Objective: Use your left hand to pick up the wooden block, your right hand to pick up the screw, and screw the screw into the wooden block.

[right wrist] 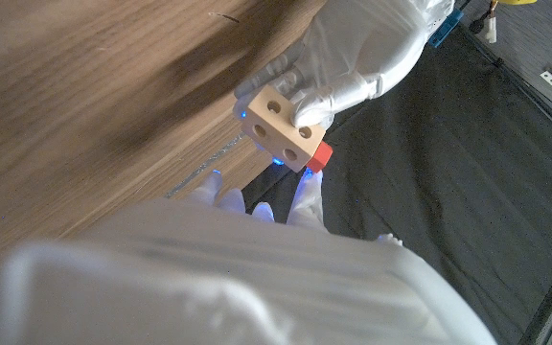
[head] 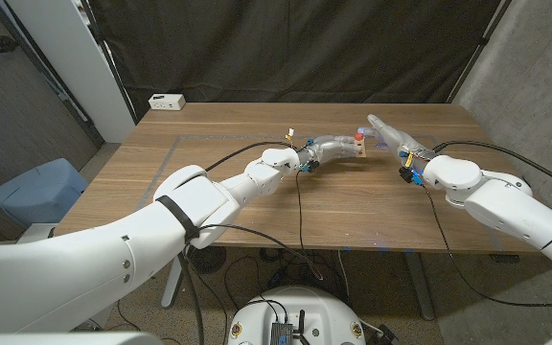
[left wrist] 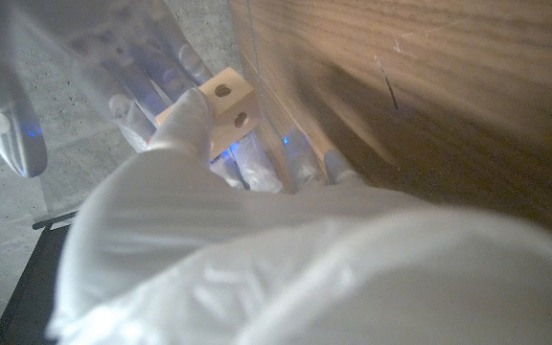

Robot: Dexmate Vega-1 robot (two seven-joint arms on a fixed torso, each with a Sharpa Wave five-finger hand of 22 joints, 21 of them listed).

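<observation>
Holding block up in L hand w/ holes facing R hand, probably for screwing; R grip open and empty.

no readable text, labels, numbers or signs anywhere

A lab – black curtain behind a wooden table.
</observation>
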